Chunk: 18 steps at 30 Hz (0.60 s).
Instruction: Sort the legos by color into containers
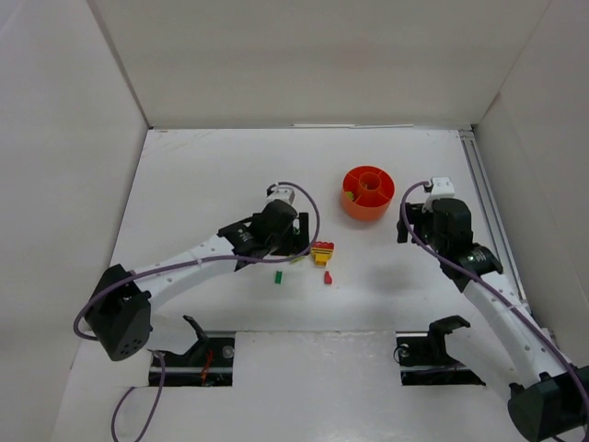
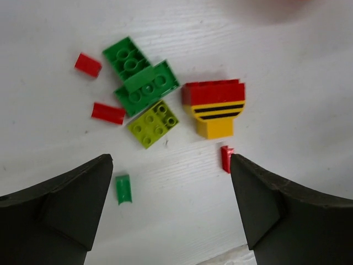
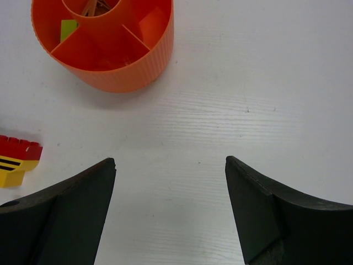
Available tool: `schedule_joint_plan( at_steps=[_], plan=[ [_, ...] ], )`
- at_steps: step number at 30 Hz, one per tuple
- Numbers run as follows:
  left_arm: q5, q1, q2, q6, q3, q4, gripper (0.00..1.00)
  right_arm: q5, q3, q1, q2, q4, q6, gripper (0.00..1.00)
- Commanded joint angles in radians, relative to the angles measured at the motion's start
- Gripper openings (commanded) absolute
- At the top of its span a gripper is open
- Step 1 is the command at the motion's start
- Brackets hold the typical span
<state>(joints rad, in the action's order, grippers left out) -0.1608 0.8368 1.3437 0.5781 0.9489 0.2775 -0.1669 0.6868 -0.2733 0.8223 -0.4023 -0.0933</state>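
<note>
1. The white table (image 1: 202,184) lies under both my arms, and everything else sits on it.
2. My left gripper (image 2: 171,161) hangs over the loose pile near the table's middle. Its jaws are spread wide with nothing between them.
3. My right gripper (image 3: 170,163) is just as wide open and empty. It hovers over bare table just to the right of the bowl.
4. The orange bowl (image 3: 138,77) stands upright to the right of the pile and apart from it. One outer compartment holds a lime piece (image 3: 68,28). I cannot make out what lies in the central cup.
5. The striped block (image 2: 214,105), red on top with black bands over yellow, sits at the right of the pile.
6. Two dark green bricks (image 2: 146,88) lie studs down and overlapping, just left of the striped block.
7. A lime brick (image 2: 154,124) touches the nearer green brick's edge.
8. Three red slivers are scattered around: one (image 2: 88,64) at far left, one (image 2: 108,112) beside the green bricks, and one (image 2: 226,158) close to my right-hand finger.
9. A small green sliver (image 2: 123,189) lies alone by my left-hand finger.
</note>
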Motion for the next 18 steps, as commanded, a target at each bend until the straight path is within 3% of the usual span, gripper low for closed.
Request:
schedule_joint_plan(
  at_steps=[1,6,18],
  plan=[
    [-0.054,0.01,-0.051,0.097,-0.078,-0.001,0.84,-0.006,0.002,0.006,0.017,0.053,0.014,0.85],
    [-0.086,0.019,-0.038,0.074,-0.087,0.011,0.8,0.003,0.002,0.006,0.017,0.062,0.014,0.85],
    [-0.095,0.019,0.172,0.0,-0.067,-0.05,0.78,0.003,-0.029,0.006,-0.075,0.103,0.023,0.87]
  ],
)
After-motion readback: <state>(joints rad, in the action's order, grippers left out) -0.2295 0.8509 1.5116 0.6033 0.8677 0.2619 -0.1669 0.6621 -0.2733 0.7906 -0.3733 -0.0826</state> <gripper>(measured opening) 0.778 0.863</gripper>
